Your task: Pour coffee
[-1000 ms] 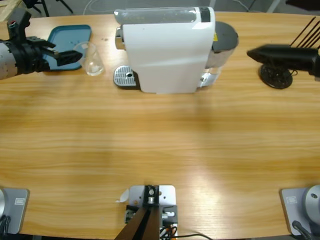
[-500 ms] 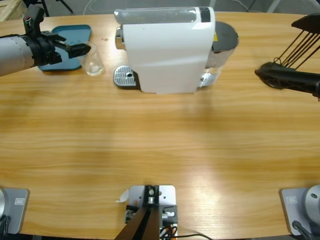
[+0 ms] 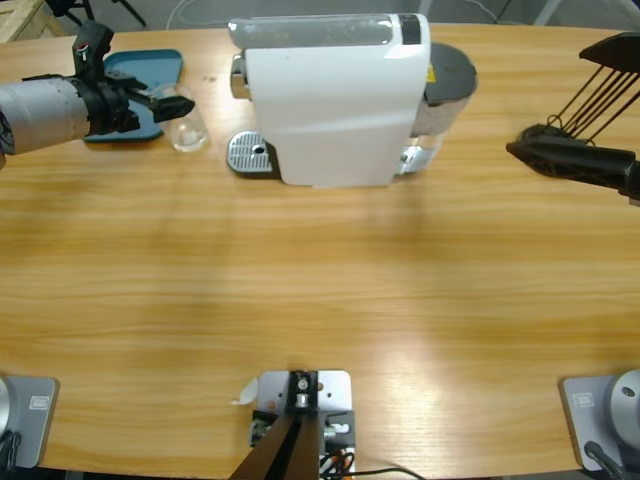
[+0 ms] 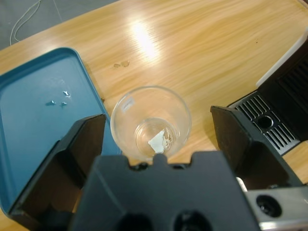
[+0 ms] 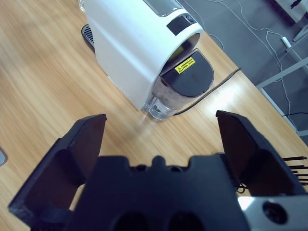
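The desk (image 3: 320, 280) is being viewed from overhead. A glass (image 4: 150, 122) is being looked down on closely by the left wrist camera; the machine (image 5: 139, 48), shared with the overhead view, is being faced by the right.

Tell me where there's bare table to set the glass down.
The wide wooden table in front of the white coffee machine is bare. It's crowded at the far edge: glass, blue tray, drip grate and left gripper sit close together.
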Motion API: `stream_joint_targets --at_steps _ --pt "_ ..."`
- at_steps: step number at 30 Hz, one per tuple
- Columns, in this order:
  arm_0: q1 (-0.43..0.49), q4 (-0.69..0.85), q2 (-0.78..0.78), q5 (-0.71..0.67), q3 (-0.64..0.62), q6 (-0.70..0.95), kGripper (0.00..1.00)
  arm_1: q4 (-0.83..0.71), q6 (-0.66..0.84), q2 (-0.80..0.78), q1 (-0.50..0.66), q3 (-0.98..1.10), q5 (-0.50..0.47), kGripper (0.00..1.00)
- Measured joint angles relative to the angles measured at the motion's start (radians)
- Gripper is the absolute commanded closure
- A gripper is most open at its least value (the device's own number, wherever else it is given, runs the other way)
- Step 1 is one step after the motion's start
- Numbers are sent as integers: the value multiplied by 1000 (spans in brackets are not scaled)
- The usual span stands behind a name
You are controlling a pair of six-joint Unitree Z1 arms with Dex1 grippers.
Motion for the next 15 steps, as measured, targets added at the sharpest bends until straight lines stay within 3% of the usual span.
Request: stream_joint_targets --at_steps 15 --pt "35 0 46 0 -34 8 4 -24 0 9 -33 20 4 0"
